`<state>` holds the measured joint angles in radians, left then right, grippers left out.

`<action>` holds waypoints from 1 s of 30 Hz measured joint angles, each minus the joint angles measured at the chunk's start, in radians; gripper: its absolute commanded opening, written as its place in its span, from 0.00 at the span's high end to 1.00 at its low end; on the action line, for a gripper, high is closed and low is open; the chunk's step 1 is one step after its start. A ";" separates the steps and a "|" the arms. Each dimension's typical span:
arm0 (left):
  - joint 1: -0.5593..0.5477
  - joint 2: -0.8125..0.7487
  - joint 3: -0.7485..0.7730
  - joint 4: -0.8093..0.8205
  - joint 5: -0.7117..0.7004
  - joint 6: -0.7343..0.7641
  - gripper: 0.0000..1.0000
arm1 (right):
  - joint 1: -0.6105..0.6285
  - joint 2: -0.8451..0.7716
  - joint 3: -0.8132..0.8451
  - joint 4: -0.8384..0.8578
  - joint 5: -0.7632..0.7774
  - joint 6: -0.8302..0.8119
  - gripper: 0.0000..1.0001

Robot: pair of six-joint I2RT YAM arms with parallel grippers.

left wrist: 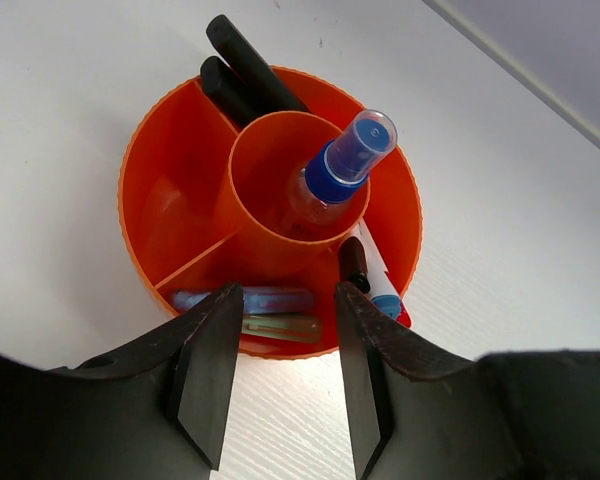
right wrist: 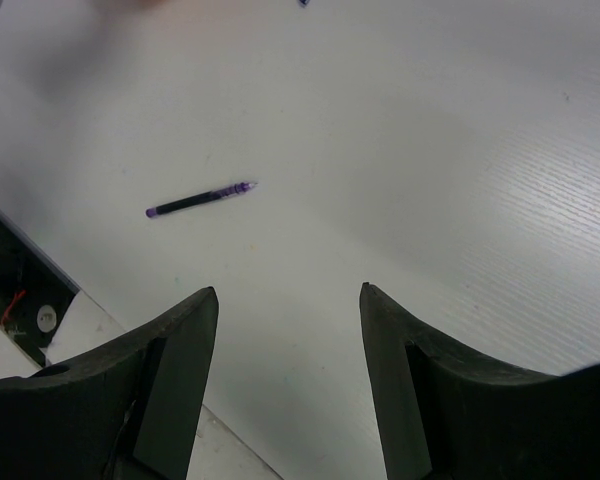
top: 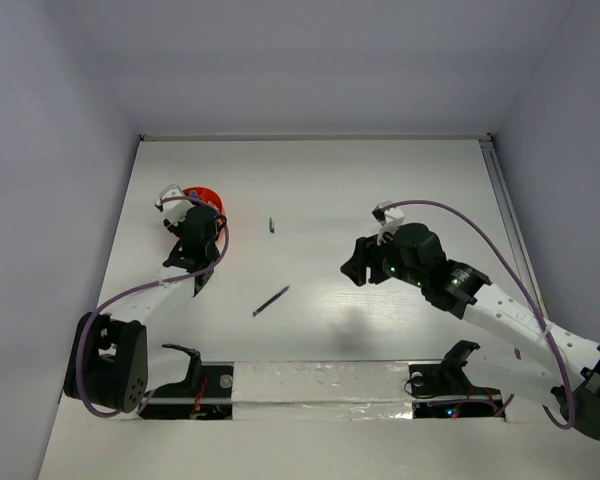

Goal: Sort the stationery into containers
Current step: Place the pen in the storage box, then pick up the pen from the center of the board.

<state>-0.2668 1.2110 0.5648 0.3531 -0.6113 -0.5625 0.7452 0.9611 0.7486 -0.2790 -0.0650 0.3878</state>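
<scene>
Since your left gripper [left wrist: 285, 370] hangs part-open and empty over the orange cup [top: 208, 192] at upper left of the overhead view, you likely want the wide, empty right gripper [right wrist: 288, 370] for the purple pen [top: 271, 301] mid-frame.

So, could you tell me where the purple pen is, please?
Top view: the purple pen lies on the table between left gripper and right gripper.

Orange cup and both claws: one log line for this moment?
left claw open, empty, at orange cup | right claw open, empty, above table | purple pen loose on table | blue-capped bottle in centre well
</scene>
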 measured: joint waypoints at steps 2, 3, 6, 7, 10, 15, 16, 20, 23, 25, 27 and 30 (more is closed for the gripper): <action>0.000 0.000 0.000 0.002 0.000 -0.001 0.60 | 0.000 0.000 0.000 0.000 -0.002 0.000 0.35; 0.000 -0.001 0.000 0.002 0.001 -0.002 0.59 | 0.000 0.000 0.000 0.000 -0.003 0.000 0.35; 0.000 -0.015 -0.001 0.000 0.006 -0.002 0.59 | 0.000 0.000 0.000 0.000 -0.005 0.000 0.36; 0.000 -0.026 -0.002 0.000 0.011 -0.002 0.58 | 0.000 0.000 0.000 0.000 -0.006 0.000 0.37; -0.004 -0.091 -0.006 -0.002 0.032 0.003 0.58 | 0.000 0.003 0.000 0.000 -0.008 0.000 0.43; -0.064 -0.249 -0.009 -0.006 0.079 0.020 0.58 | 0.000 0.025 0.000 0.004 -0.023 0.003 0.55; -0.084 -0.284 -0.010 -0.008 0.091 0.023 0.57 | 0.000 0.037 0.000 0.007 -0.031 0.005 0.57; -0.144 -0.399 -0.024 -0.010 0.172 0.022 0.57 | 0.017 0.113 -0.005 0.041 -0.077 0.020 0.54; -0.169 -0.448 -0.048 -0.016 0.269 0.005 0.55 | 0.092 0.222 0.001 0.076 -0.079 0.041 0.39; -0.183 -0.460 -0.054 -0.037 0.324 -0.004 0.53 | 0.148 0.306 0.012 0.100 -0.089 0.057 0.29; -0.193 -0.475 -0.055 -0.063 0.375 -0.011 0.51 | 0.195 0.396 0.022 0.135 -0.095 0.078 0.25; -0.203 -0.521 -0.054 -0.103 0.439 -0.013 0.45 | 0.237 0.514 0.047 0.169 -0.097 0.107 0.24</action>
<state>-0.4698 0.6895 0.5110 0.2501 -0.1722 -0.5755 0.9821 1.4754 0.7959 -0.1104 -0.1623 0.4946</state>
